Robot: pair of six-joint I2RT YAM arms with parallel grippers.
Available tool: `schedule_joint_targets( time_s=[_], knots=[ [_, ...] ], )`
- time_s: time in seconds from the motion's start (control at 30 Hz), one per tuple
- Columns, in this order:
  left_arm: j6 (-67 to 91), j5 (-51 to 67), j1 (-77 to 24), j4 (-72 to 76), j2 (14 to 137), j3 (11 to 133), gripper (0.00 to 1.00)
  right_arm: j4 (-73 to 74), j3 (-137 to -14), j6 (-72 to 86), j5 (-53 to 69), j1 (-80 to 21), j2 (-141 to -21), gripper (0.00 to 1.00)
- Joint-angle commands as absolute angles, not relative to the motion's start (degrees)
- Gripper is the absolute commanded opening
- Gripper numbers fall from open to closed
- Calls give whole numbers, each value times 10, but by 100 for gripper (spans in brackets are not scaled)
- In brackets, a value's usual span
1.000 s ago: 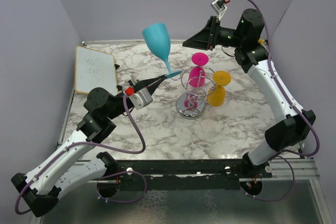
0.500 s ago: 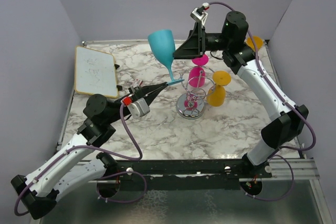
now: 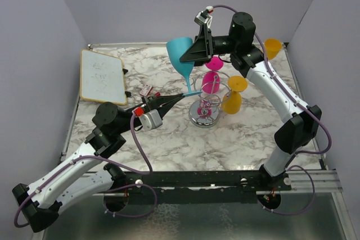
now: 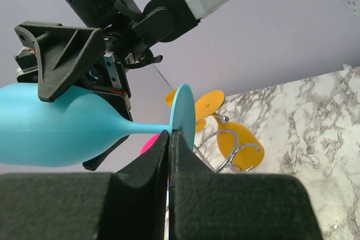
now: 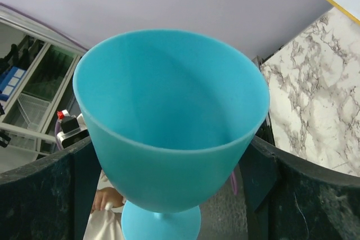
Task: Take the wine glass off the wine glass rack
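Note:
A blue wine glass (image 3: pixel 181 55) is held upright in the air, left of the wine glass rack (image 3: pixel 203 115). My left gripper (image 3: pixel 181 95) is shut on the edge of its round foot (image 4: pixel 183 115), with the bowl (image 4: pixel 53 133) beyond the fingers (image 4: pixel 152 155). My right gripper (image 3: pixel 193 53) is open, and its fingers (image 5: pixel 48 195) stand on either side of the bowl (image 5: pixel 169 122); contact is unclear. A pink glass (image 3: pixel 212 78) and an orange glass (image 3: pixel 233 97) hang upside down on the chrome rack.
A small whiteboard (image 3: pixel 103 75) lies at the back left of the marble table (image 3: pixel 169 139). Another orange glass (image 3: pixel 273 48) stands at the back right by the wall. Purple walls enclose the table on three sides.
My right arm swung left and down until its open fingers came around the blue bowl. My left gripper shifted the blue glass right, toward the rack, and stood it more upright.

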State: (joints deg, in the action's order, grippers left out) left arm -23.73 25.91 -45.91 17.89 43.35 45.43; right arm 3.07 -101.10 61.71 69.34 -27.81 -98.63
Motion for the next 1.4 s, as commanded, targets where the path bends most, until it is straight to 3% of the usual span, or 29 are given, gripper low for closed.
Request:
schedule_joint_targets(
  time_s=[0.0, 0.23, 0.4, 0.63, 0.67, 0.83, 1.0, 1.2, 1.37],
  knots=[
    [-233, 280, -465, 203, 431, 448, 0, 8, -1034, 626, 723, -282, -994, 96],
    [-233, 277, -468, 202, 427, 445, 0, 14, -1030, 609, 720, -282, -991, 88],
    [-236, 274, -468, 203, 424, 442, 0, 11, -1026, 605, 718, -282, -983, 75],
    [-233, 260, -469, 203, 420, 445, 0, -4, -1022, 611, 713, -282, -972, 72],
    [-232, 256, -469, 203, 419, 446, 6, -5, -1019, 612, 711, -282, -971, 72],
    [-229, 245, -469, 204, 402, 441, 57, -4, -1013, 607, 699, -282, -960, 70],
    [-218, 243, -469, 207, 379, 440, 85, 8, -1025, 601, 685, -280, -957, 70],
    [-216, 197, -469, 221, 354, 437, 99, 137, -1089, 513, 615, -254, -957, 69],
    [-214, 83, -469, 239, 345, 433, 100, 335, -1221, 341, 432, -236, -961, 69]
  ],
)
